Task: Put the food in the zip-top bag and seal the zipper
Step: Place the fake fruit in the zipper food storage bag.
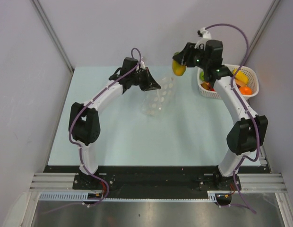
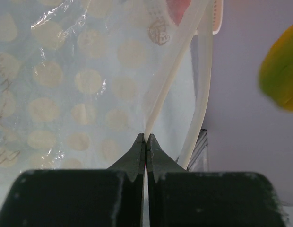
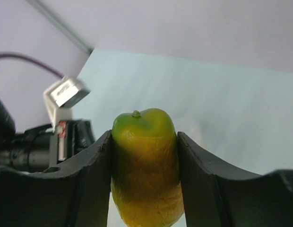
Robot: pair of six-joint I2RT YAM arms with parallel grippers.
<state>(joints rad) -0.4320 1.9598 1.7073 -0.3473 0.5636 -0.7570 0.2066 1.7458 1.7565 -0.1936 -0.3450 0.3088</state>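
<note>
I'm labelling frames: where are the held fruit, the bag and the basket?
held fruit [image 3: 145,165], right wrist view, its yellow-green body.
bag [image 1: 159,97], top view, its dotted side.
basket [image 1: 206,90], top view, its front wall.

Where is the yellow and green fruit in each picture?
Top view: the fruit hangs in the right claw, between the bag and the basket.
Left wrist view: a blurry bit at the right edge.
Right wrist view: in the middle, squeezed between the fingers.
Shared landmark: the left claw pinching the bag, bottom middle in its own view; its arm shows at the right wrist view's left edge.
</note>
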